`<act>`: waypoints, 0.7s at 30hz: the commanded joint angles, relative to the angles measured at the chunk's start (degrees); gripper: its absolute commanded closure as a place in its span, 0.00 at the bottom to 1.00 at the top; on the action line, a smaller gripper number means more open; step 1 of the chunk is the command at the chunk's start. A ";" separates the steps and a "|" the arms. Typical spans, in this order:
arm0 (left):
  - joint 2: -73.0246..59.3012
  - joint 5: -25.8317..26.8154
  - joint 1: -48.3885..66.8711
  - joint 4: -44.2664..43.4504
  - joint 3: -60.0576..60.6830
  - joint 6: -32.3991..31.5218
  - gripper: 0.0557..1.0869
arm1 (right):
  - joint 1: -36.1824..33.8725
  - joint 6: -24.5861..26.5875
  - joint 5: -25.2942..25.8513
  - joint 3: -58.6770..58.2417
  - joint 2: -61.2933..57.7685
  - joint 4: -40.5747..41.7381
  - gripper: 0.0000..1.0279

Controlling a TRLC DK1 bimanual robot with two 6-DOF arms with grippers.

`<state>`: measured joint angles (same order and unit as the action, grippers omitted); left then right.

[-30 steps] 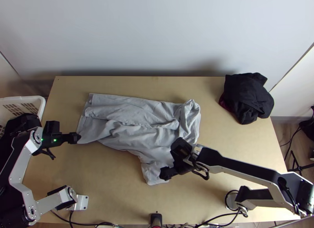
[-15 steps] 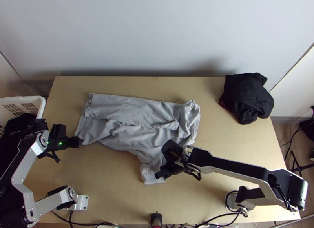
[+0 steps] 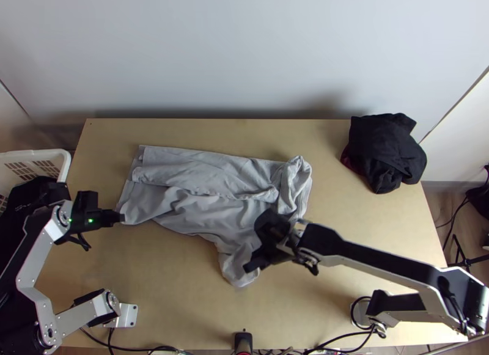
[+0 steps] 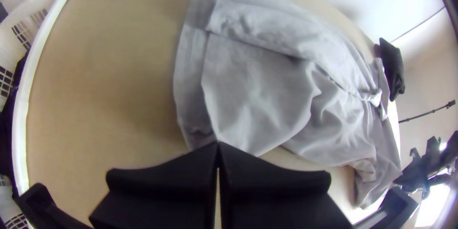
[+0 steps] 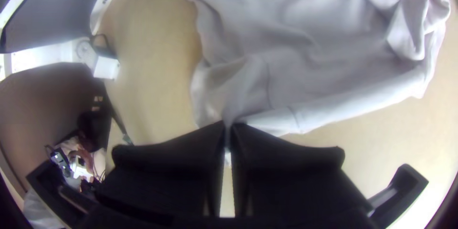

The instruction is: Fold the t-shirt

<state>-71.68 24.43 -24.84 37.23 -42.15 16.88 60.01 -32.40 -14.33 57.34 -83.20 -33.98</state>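
The light grey t-shirt point(image 3: 202, 202) lies wrinkled across the table's middle, a layer folded over along its far side and its right end bunched. At its left near corner is my left gripper point(image 3: 121, 218). In the left wrist view the left gripper point(image 4: 218, 145) is shut on the hem corner of the t-shirt point(image 4: 257, 90). My right gripper point(image 3: 247, 268) is at the part sticking out toward the near edge. The right wrist view has the right gripper point(image 5: 229, 126) shut on that part of the t-shirt point(image 5: 305, 57), with cloth showing between its fingers.
A dark bunched cloth point(image 3: 385, 150) lies at the table's far right corner. The white basket point(image 3: 64, 165) with dark cloth stands off the left edge. Bare table point(image 3: 165, 281) lies nearer than the t-shirt. A black device point(image 3: 243, 341) is at the near edge.
My right gripper has shifted a little left and then slightly back up the picture, and the cloth end at it has narrowed. The left gripper has moved slightly right, then partly back.
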 commanded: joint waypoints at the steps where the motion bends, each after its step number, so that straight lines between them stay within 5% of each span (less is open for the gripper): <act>1: 0.75 0.54 -1.35 3.90 -6.01 -3.44 0.96 | -7.10 2.26 0.18 7.26 3.13 -1.27 0.97; 21: -12.26 3.35 0.93 1.61 -25.88 -24.44 0.96 | -25.99 5.24 0.35 18.77 -2.67 5.15 0.97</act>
<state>-76.66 27.86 -24.32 40.23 -61.10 -1.32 40.40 -28.40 -14.09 74.04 -83.42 -31.92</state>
